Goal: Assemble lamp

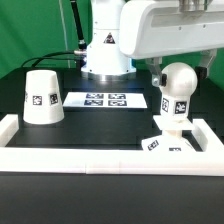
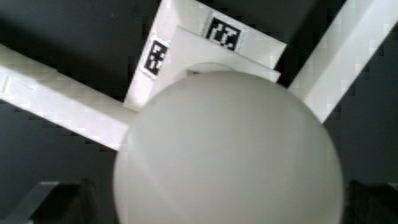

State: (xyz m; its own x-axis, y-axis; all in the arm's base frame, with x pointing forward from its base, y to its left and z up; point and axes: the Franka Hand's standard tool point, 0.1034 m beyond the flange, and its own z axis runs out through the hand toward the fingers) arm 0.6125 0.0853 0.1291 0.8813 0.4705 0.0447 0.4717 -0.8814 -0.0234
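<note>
The white ball bulb (image 1: pixel 177 84) stands upright on its short stem on the flat square base plate (image 1: pixel 165 142), at the exterior view's right, close to the white rim. My gripper (image 1: pixel 181 73) hangs over the bulb with a finger on each side of the ball. In the wrist view the bulb (image 2: pixel 222 150) fills the middle, and the dark fingers (image 2: pixel 63 203) sit at the corners with a narrow gap to the ball. The tagged base plate (image 2: pixel 210 45) shows behind it. The cone shade (image 1: pixel 42 97) stands alone at the exterior view's left.
The marker board (image 1: pixel 105 100) lies flat in the middle, in front of the arm's base (image 1: pixel 105 55). The white rim (image 1: pixel 90 157) frames the black table, and it also shows in the wrist view (image 2: pixel 54 90), right beside the base plate.
</note>
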